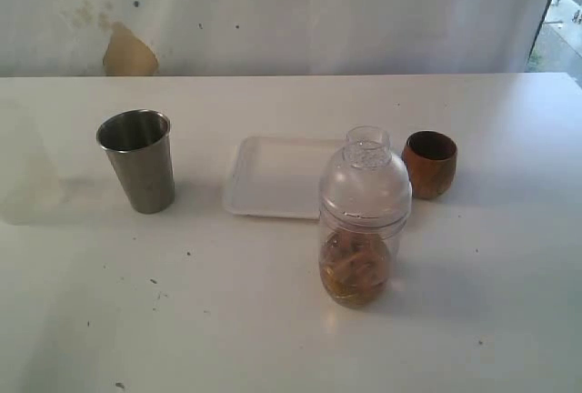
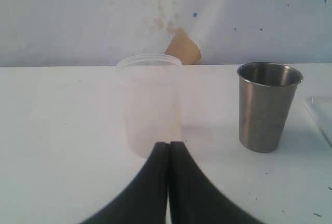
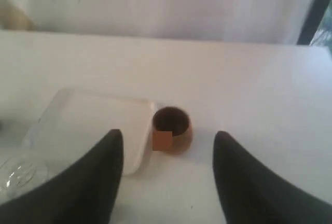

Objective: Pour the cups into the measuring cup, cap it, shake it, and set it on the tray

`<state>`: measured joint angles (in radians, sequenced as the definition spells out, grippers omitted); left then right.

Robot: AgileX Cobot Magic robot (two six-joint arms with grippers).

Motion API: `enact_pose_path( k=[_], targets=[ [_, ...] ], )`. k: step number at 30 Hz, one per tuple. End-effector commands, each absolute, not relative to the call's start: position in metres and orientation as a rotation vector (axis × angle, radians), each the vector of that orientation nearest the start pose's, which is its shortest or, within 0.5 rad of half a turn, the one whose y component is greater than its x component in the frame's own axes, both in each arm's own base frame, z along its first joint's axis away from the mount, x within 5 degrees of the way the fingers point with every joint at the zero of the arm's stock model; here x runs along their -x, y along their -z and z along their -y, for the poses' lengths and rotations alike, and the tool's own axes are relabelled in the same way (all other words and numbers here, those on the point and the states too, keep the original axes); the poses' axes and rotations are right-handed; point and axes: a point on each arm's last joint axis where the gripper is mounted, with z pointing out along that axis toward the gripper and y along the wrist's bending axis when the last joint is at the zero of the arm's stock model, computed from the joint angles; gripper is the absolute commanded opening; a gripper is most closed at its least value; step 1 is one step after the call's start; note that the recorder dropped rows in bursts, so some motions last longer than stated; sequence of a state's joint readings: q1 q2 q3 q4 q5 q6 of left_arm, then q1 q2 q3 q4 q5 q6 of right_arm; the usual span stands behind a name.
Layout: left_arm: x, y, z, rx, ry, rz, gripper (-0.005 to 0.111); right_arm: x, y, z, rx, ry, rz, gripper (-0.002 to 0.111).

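The clear measuring cup [image 1: 362,247] stands on the table just in front of the white tray [image 1: 273,175], with a domed clear cap [image 1: 366,179] on it and brown contents in its lower part. The steel tumbler [image 1: 138,161] stands upright to the tray's left, the wooden cup [image 1: 429,164] upright to its right. Neither gripper shows in the exterior view. My left gripper [image 2: 168,144] is shut on nothing, well above the table, with the tumbler [image 2: 268,107] beyond it. My right gripper [image 3: 168,135] is open, the wooden cup [image 3: 174,128] and tray [image 3: 98,120] ahead of it.
A faint milky translucent cup [image 2: 150,105] stands right in front of my left fingertips, at the far left of the table [image 1: 227,320]. The cap's top [image 3: 18,175] shows at the edge of the right wrist view. A white wall [image 1: 318,11] backs the table.
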<state>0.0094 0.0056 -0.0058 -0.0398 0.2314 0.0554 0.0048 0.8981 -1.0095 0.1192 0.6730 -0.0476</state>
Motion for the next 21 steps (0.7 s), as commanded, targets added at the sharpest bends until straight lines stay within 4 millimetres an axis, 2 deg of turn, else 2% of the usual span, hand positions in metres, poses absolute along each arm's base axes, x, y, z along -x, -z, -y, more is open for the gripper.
enact_pose_path(
  k=[1, 5, 9, 12, 17, 21],
  targets=[
    [-0.056, -0.192, 0.0, -0.009, -0.015, -1.716, 0.0, -0.208, -0.396, -0.025, 0.197, -0.292, -2.217, 0.062],
    [-0.056, -0.192, 0.0, -0.009, -0.015, -1.716, 0.0, -0.229, -0.39, -0.049, 0.374, -0.55, -2.278, 0.062],
    [-0.056, -0.192, 0.0, -0.009, -0.015, -1.716, 0.0, -0.242, -0.372, -0.076, 0.582, -0.627, -2.4, 0.06],
    [-0.056, -0.192, 0.0, -0.009, -0.015, -1.716, 0.0, -0.251, -0.354, -0.097, 0.704, -0.532, -2.447, 0.06],
    [-0.056, -0.192, 0.0, -0.009, -0.015, -1.716, 0.0, -0.266, -0.338, -0.111, 0.712, -0.212, -2.474, 0.06],
    [-0.056, -0.192, 0.0, -0.009, -0.015, -1.716, 0.0, -0.269, -0.34, -0.118, 0.678, -0.184, -2.474, 0.063]
  ],
)
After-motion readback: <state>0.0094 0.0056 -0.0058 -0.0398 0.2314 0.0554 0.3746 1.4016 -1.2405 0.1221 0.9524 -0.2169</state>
